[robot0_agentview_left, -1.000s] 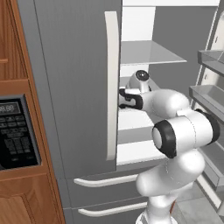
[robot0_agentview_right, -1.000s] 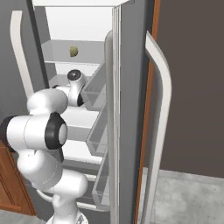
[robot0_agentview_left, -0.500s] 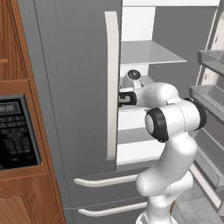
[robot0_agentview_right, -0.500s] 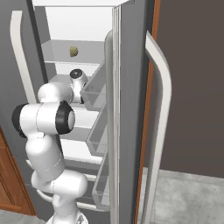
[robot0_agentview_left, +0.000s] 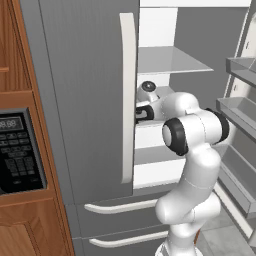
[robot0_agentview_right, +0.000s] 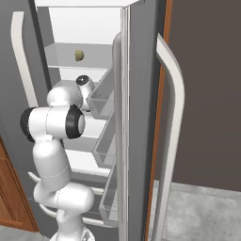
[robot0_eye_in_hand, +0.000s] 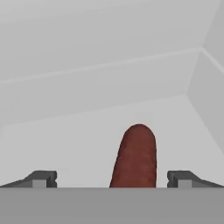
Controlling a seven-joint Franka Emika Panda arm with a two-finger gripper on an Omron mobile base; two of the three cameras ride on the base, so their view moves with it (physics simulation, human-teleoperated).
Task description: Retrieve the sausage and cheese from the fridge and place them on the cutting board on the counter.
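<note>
The fridge (robot0_agentview_left: pixel 85 100) stands with its right door swung open and my arm reaching onto a middle white shelf. In the hand view the dark red-brown sausage (robot0_eye_in_hand: pixel 136 157) lies on the shelf, pointing away from me, between my two fingertips (robot0_eye_in_hand: pixel 41 178). My gripper (robot0_eye_in_hand: pixel 111 180) is open, its tips spread wide on both sides of the sausage without touching it. The pale yellow-green cheese (robot0_agentview_right: pixel 79 55) sits on the shelf above. The hand (robot0_agentview_left: pixel 145 111) is half hidden behind the closed left door's handle. The cutting board and counter are out of view.
The open door's bins (robot0_agentview_right: pixel 106 141) stand close on the right of my arm. The closed left door with its long white handle (robot0_agentview_left: pixel 127 95) is right beside the hand. A wooden cabinet with a black microwave (robot0_agentview_left: pixel 17 152) stands at the left. Two drawers (robot0_agentview_left: pixel 120 206) lie below.
The arm has pushed deeper into the fridge, with the elbow rising and folding closer to the shelf. The cheese has stayed in place.
</note>
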